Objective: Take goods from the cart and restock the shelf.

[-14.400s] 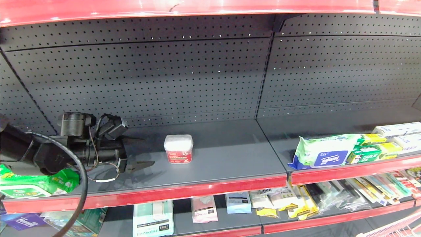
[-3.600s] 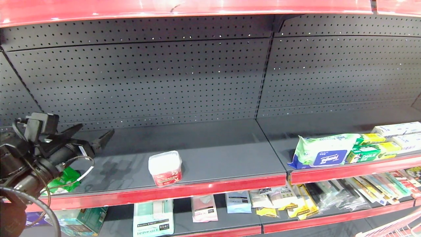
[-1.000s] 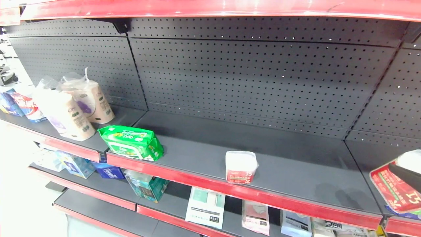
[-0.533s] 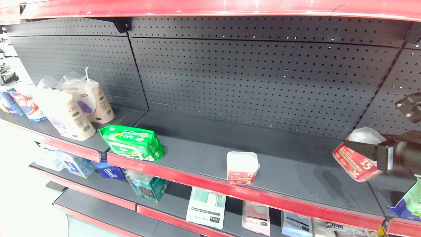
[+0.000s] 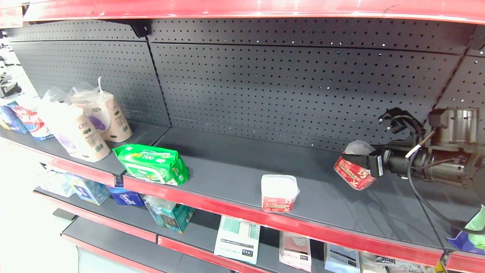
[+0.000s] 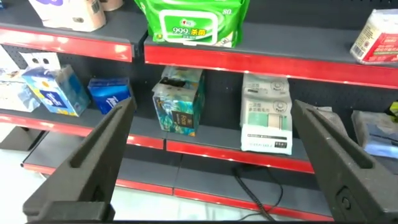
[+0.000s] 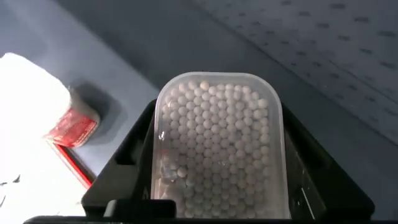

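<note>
Jaws of the right gripper [image 5: 360, 162] are clamping a clear, red-labelled plastic tub of white beads [image 5: 350, 175], tilted above the dark grey metal shelf [image 5: 227, 167]. An identical tub [image 5: 278, 192] is standing leftward at the front edge, apart.

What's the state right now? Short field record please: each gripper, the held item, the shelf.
right gripper: shut on held tub, tilted, above the shelf
left gripper: open, empty
standing tub: upright near shelf's front edge, left of held tub
green wipes pack: farther left, front edge
step: held tub not yet set down
</note>
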Motion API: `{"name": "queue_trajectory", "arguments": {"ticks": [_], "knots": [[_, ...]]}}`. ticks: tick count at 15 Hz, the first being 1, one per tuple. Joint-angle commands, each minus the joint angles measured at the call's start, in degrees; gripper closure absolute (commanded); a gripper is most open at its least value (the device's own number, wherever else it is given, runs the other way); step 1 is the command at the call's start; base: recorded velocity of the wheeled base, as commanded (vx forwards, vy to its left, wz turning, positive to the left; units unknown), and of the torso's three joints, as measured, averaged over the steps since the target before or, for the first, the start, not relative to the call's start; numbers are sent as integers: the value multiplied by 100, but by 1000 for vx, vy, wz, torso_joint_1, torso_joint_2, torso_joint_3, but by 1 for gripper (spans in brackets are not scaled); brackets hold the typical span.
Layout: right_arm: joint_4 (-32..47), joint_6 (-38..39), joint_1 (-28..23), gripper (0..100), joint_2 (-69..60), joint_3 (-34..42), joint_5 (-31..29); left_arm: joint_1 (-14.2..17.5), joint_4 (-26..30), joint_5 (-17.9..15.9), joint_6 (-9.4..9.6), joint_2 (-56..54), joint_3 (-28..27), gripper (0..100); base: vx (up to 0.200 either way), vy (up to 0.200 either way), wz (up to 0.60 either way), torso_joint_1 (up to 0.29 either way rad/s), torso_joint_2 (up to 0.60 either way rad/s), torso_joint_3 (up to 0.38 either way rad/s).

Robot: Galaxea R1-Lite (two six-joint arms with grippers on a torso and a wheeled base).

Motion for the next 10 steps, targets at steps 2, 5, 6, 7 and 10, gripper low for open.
{"name": "queue_trajectory", "arguments": {"ticks": [2, 5, 6, 7, 10], "knots": [[-16, -89, 39, 100, 703, -451, 114, 0, -1, 3, 15, 30, 0, 0, 0, 0, 0, 0, 0, 0], [-16, -475, -23, 100, 1187, -891, 123, 0, -1, 20, 121, 30, 0, 0, 0, 0, 0, 0, 0, 0], [-16, -598, -40, 100, 1292, -1049, 166, 0, -1, 29, 147, 30, 0, 0, 0, 0, 0, 0, 0, 0], [-16, -642, -23, 100, 1398, -1181, 421, 0, -1, 20, 147, 30, 0, 0, 0, 0, 0, 0, 0, 0], [-7, -642, 136, 100, 1565, -1401, 492, 0, -1, 12, 147, 30, 0, 0, 0, 0, 0, 0, 0, 0]]}}
